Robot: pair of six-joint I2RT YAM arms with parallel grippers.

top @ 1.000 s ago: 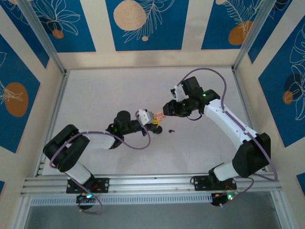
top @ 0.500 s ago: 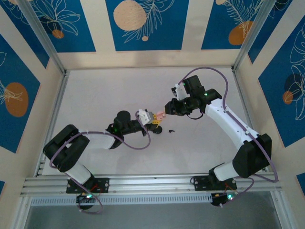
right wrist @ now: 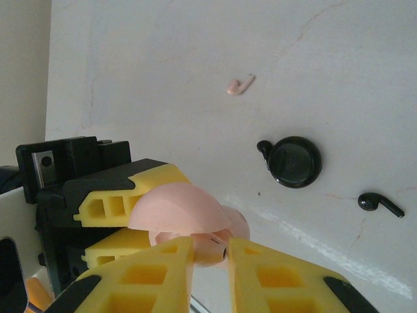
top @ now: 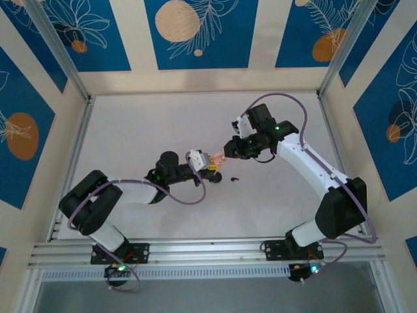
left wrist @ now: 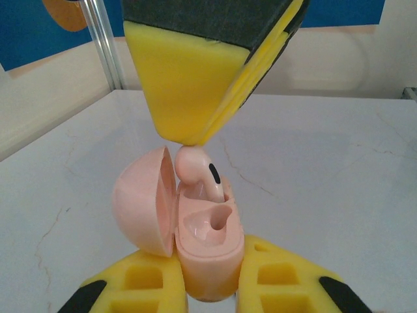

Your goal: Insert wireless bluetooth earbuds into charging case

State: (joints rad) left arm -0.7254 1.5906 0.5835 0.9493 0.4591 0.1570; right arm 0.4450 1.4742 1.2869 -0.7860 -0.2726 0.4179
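Narrowed since a second ago, my right fingers [left wrist: 189, 85] pinch the pale pink earbud [left wrist: 195, 166] into the open pink plastic case [left wrist: 208, 254] clamped by my left fingers [left wrist: 280, 280]; it looks nearly seated.

White marbled tabletop [top: 143, 130] between blue leaf-patterned walls [top: 215, 39]

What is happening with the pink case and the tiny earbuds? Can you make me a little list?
left gripper: shut on the pink case
lid: open
first pink earbud: sitting in one slot of the case
other slot: empty
right gripper: fingers nearly together, tips at that earbud's top; a real pinch is unclear
second pink earbud: lying loose on the table
black case: on the table
black earbud: on the table near the black case, not touching it
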